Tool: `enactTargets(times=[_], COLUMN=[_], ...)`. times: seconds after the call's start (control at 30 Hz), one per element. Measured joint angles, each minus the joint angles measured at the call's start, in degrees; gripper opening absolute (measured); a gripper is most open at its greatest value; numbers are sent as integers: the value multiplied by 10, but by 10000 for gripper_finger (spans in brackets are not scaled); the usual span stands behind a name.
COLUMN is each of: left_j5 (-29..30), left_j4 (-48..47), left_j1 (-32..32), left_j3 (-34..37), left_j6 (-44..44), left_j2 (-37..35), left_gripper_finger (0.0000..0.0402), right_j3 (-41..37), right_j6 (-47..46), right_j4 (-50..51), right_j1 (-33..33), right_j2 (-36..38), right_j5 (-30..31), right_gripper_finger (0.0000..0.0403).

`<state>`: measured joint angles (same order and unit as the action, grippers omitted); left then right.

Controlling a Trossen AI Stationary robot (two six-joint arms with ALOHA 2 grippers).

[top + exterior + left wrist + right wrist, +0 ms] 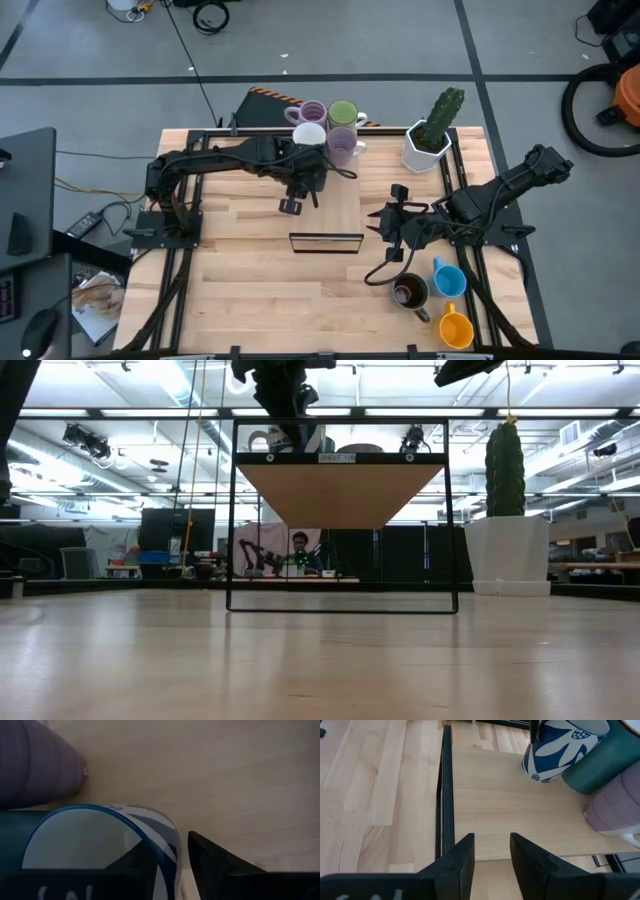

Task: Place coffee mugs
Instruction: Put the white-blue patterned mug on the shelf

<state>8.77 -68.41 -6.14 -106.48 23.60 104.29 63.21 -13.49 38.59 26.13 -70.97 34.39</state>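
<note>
A white mug with a blue leaf pattern (559, 747) stands on the raised wooden shelf (335, 210), close to a lilac mug (343, 147), a light green mug (343, 113) and a second lilac mug (313, 110). My left gripper (171, 842) is above it, part open. My right gripper (491, 837) hovers open near the shelf's right near corner (385, 225), holding nothing. A dark brown mug (410, 292), a blue mug (450, 277) and an orange mug (455, 328) stand on the table near its right near corner. My left gripper straddles the white-and-blue mug's wall at the blue rim (148, 834). One finger (140, 865) is inside the mug and the other (212, 857) outside. The fingers come from above, pointing down. The mug is upright with its base (536, 776) on the shelf.
A white angular pot with a green cactus (428, 145) stands at the table's far right, beside the shelf. The shelf's black frame (340, 605) rises from the table's middle. Bare wood lies left of and in front of the shelf. A person sits far behind the table (300, 545).
</note>
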Motion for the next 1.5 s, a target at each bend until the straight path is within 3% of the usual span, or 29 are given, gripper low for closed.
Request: enactTargets(times=[0.83, 1.03, 1.27, 1.5], left_j5=[2, 3, 48, 113], left_j4=[37, 35, 39, 50], left_j1=[0, 1, 25, 78], left_j3=[0, 0, 0, 0], left_j6=[1, 2, 0, -17], left_j2=[-1, -9, -48, -95], left_gripper_finger=[114, 134, 185, 192], right_j3=[0, 0, 0, 0], right_j6=[-1, -1, -1, -1], right_j4=[0, 0, 0, 0], right_j1=[0, 0, 0, 0], right_j2=[0, 0, 0, 0], right_j5=[0, 0, 0, 0], right_gripper_finger=[130, 130, 130, 130])
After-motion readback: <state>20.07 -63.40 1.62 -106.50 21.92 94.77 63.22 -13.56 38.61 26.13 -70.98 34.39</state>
